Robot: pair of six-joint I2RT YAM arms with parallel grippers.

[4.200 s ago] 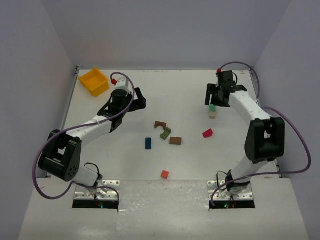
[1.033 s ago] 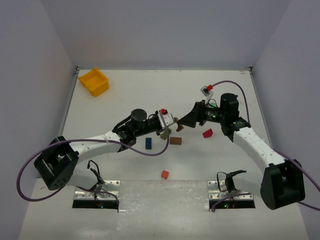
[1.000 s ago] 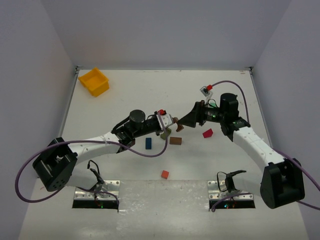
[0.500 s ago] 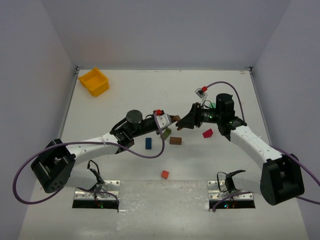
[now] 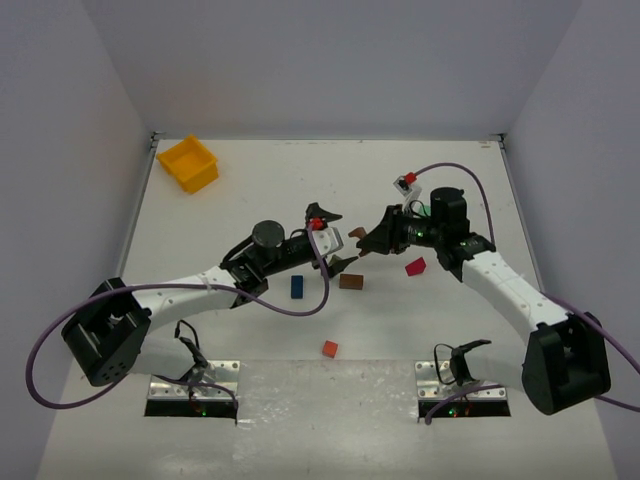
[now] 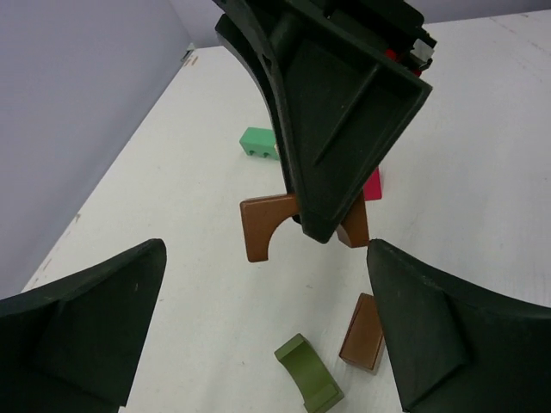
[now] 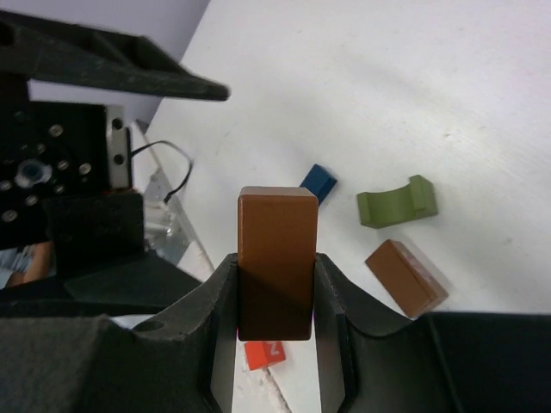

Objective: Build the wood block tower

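A brown arch block [image 6: 263,226] hangs above the table with my right gripper [image 5: 363,240] shut on it. The right wrist view shows its end face [image 7: 275,249] clamped between the two fingers. My left gripper [image 5: 333,238] faces it from the left, its jaws spread wide on either side of the block and not touching it. On the table below lie an olive green arch [image 6: 310,372], a brown rectangular block [image 5: 351,281], a blue block [image 5: 297,287] and an orange-red block [image 5: 329,348]. A magenta block [image 5: 415,266] and a light green block [image 6: 258,142] lie beyond the right gripper.
A yellow bin [image 5: 188,163] stands at the far left corner of the table. The two arms meet over the table's middle, with cables looping beside each. Walls close the table on three sides.
The left gripper, which held the brown arch block, has opened. The right gripper has closed on the block and now carries it.
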